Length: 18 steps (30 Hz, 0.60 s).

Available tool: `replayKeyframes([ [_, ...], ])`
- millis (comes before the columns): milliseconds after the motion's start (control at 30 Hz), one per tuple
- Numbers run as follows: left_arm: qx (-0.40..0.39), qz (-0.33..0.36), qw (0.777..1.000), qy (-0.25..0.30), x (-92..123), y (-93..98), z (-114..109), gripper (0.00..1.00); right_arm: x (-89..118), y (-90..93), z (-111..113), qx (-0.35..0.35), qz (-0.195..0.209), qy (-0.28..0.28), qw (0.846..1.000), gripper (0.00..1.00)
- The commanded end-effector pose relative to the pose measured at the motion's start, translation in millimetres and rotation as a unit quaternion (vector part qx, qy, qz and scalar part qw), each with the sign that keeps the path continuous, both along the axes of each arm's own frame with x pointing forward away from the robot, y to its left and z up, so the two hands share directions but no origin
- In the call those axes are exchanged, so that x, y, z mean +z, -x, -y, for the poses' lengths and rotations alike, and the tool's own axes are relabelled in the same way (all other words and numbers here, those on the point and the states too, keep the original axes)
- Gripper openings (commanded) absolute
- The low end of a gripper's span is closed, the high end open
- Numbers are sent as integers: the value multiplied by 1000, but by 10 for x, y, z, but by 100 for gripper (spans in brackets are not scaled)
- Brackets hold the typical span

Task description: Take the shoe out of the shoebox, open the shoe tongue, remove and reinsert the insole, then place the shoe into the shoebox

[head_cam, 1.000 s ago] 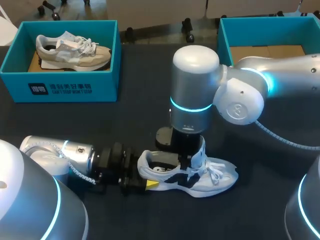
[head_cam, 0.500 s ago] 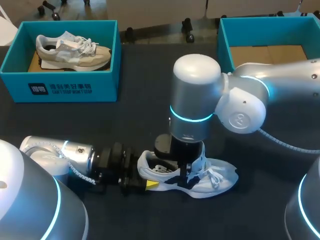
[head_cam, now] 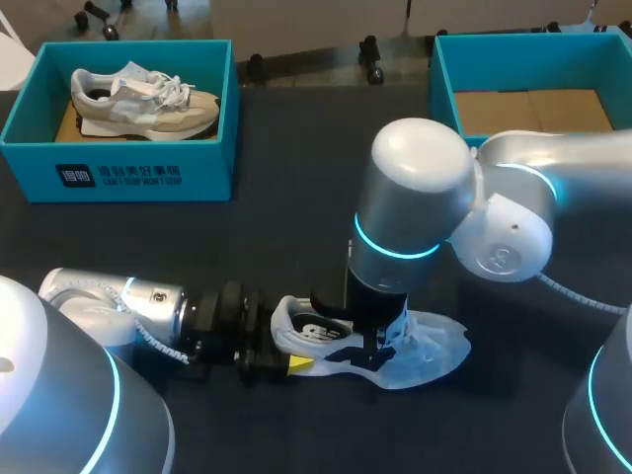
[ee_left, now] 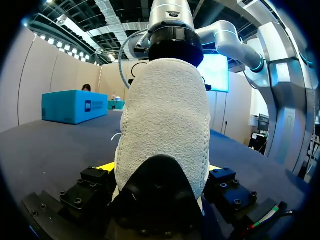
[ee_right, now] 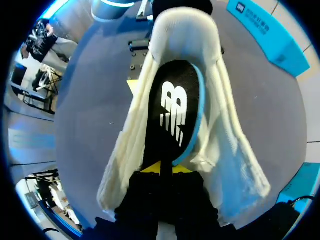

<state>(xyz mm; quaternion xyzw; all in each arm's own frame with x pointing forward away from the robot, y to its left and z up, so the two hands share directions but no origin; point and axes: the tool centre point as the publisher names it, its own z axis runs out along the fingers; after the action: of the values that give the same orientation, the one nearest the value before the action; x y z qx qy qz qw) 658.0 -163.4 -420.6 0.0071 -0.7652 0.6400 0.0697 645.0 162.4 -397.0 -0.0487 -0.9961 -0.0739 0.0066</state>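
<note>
A white shoe (head_cam: pixel 430 348) with dark side panels lies on the dark table, toe pointing right. My left gripper (head_cam: pixel 293 344) is clamped wide across its heel (ee_left: pixel 165 115), one yellow tip on each side. My right gripper (ee_right: pixel 161 169) reaches down into the shoe's opening (head_cam: pixel 380 331) and is shut on the edge of the black, blue-rimmed insole (ee_right: pixel 175 107). That insole (head_cam: pixel 316 332) shows in the heel opening. The right arm hides part of the tongue in the head view. An empty teal shoebox (head_cam: pixel 442 89) stands at the back right.
A second teal shoebox (head_cam: pixel 118 170) at the back left holds a beige shoe (head_cam: pixel 143 99). Bare dark table lies between the boxes and the white shoe. My right arm's elbow hangs over the table's right middle.
My right gripper has closed on the insole, and the right arm has shifted right and toward the front. The left arm and the shoe's heel stayed put.
</note>
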Motion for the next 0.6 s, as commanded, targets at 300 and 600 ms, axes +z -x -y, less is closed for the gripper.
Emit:
replayKeyframes([
  [300, 1, 0, 1000, -1, -19, -20, 19, 0, 212, 20, 134, 9, 82, -67, 994, 0],
  [600, 1, 0, 1000, -1, -19, -20, 19, 0, 269, 17, 232, 2, 129, -113, 985, 0],
])
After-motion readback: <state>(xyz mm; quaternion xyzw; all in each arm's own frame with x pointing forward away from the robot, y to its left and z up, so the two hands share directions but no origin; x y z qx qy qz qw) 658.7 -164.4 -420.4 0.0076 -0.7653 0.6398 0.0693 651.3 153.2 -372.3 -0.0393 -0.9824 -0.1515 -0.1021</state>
